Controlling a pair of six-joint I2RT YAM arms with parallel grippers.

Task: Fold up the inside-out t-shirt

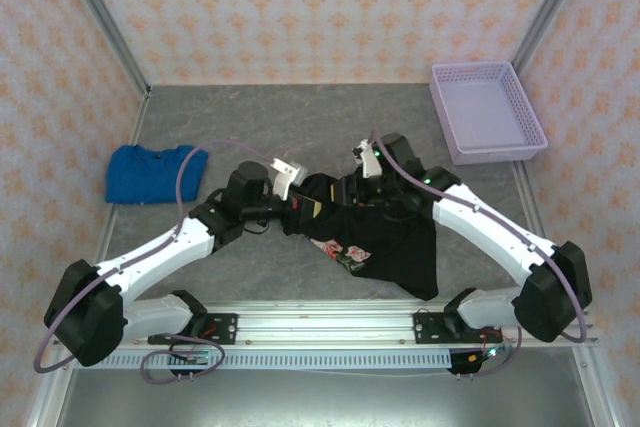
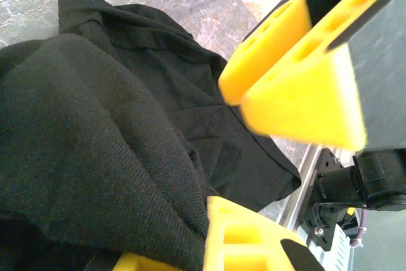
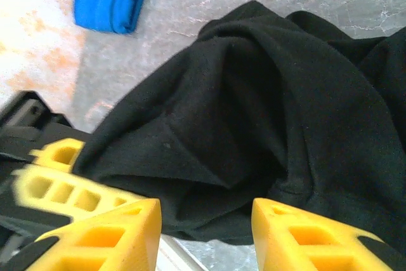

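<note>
1. The grey table (image 1: 300, 117) carries everything. The t-shirt (image 1: 385, 237) sits in a heap near the front edge, about mid-table, between the 2 arms.
2. The shirt itself is soft, floppy black cloth, bunched up with folds lying over folds. I'd expect it to be light with zero stiffness, so it'll sag from any hold and drag its loose parts along. I'd go for a thin edge like the hem or a shoulder seam, not the thick wad in the middle. 2 holds set well apart should let it spread out flat.
3. The blue folded garment (image 1: 150, 173) lies well off to the left and isn't touching the shirt.
4. The left gripper (image 1: 300, 209) is clenched on a fold at the heap's left side. Its wrist view shows cloth wedged between the yellow fingers.
5. The right gripper (image 3: 206, 233) has its jaws apart at the heap's upper right. Black cloth lies beyond the gap, and I can't see anything pinched.
6. A small light patterned patch (image 1: 350, 253) shows near the heap's front.
</note>
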